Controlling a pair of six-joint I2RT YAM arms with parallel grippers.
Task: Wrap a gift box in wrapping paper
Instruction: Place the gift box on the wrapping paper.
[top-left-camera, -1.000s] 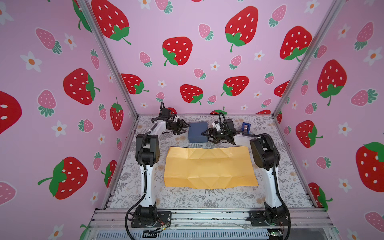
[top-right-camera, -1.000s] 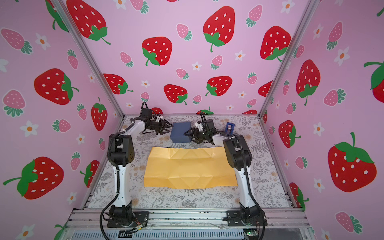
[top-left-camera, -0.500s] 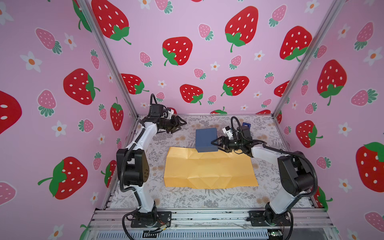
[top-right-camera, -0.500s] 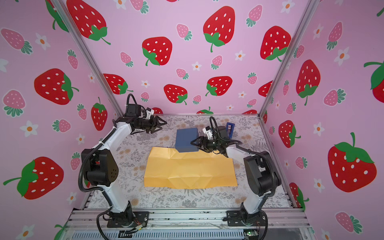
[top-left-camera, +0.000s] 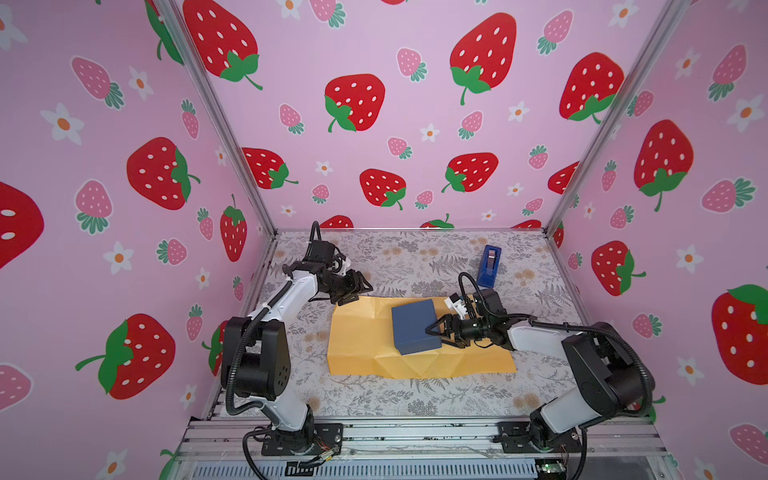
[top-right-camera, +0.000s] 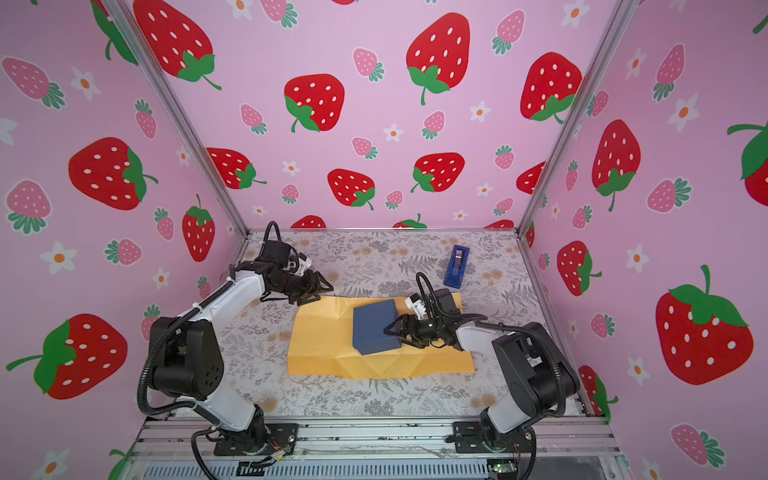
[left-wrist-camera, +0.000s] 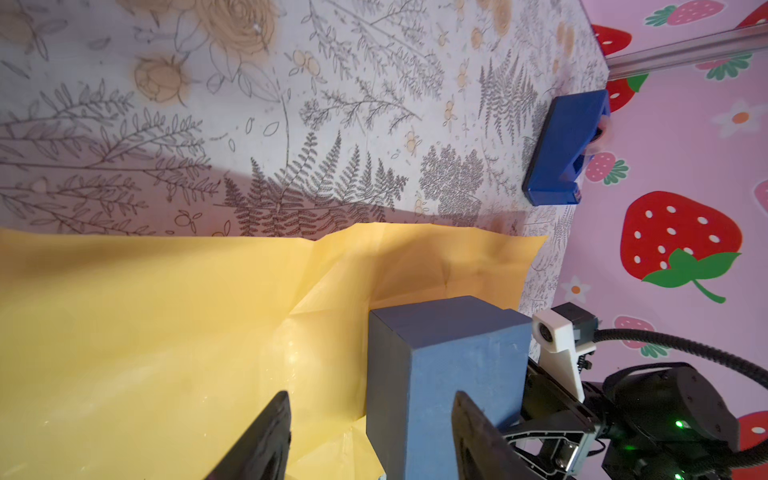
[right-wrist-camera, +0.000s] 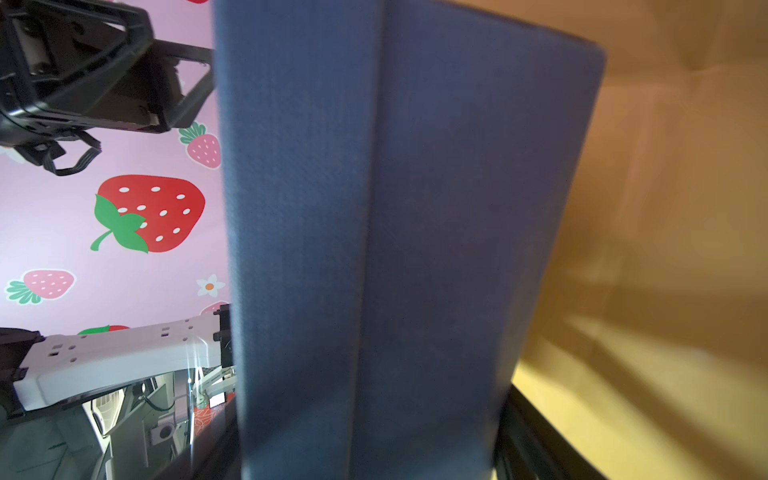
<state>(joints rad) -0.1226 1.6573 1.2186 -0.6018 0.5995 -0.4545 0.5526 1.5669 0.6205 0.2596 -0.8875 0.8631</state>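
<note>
Dark blue box (top-left-camera: 415, 328) was over the yellow-orange paper (top-left-camera: 361, 349), about at the sheet's middle left to right and a bit skewed to its edges. Couldn't tell if its base was fully down on the sheet or just off it.

R arm stretched in low from the right. R hand (top-left-camera: 435, 336) was clamped on the box's right end, w/ one finger at the top face near the corner and the other lower, by the near side. R wrist view was nearly all blue box sitting btwn the fingers, w/ a line down its face (edge or lid seam, couldn't tell) and paper beyond. So it was gripping the box.

L hand (top-left-camera: 360, 286) hung over the paper's far-left corner, pointing toward the box but well apart from it. In the L wrist view its two black fingers (left-wrist-camera: 266, 436) stood apart w/ nothing btwn them, only paper and the box farther off. It was open and empty.

Paper lay on the bench (top-left-camera: 395, 395), pale side up, w/ many fold creases, long edges running left-right, approx centred btwn the two arm bases.

Brighter blue tape dispenser (top-left-camera: 489, 266) stood on the bench just behind the paper's far-right corner, clear of the sheet and both hands.

Pink strawberry walls (top-left-camera: 374, 62) closed in 3 sides.
</note>
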